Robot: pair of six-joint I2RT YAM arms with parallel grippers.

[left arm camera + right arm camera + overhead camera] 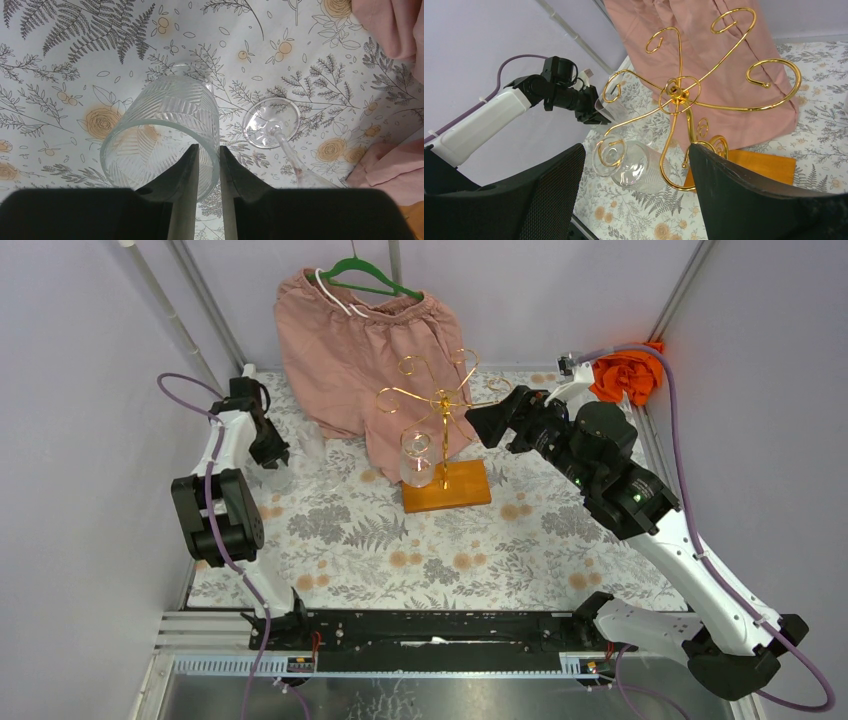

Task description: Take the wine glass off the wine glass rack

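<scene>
The wine glass rack (441, 400) stands mid-table on its wooden base (447, 487), gold arms curling out from the post (675, 90). One wine glass (417, 458) hangs upside down from a spiral arm, its foot (610, 154) caught in the curl. My right gripper (635, 148) is open wide, just right of the rack, with that glass showing between its fingers. At the far left my left gripper (209, 150) straddles the rim of a ribbed wine glass (160, 120) standing on the table. Its jaws are narrowly apart, one finger inside the bowl. A second glass (271, 122) stands beside it.
Pink shorts (350, 350) on a green hanger hang at the back, right behind the rack. An orange cloth (627, 373) sits at the back right corner. Pale grey walls close in on both sides of the floral tablecloth (400, 550).
</scene>
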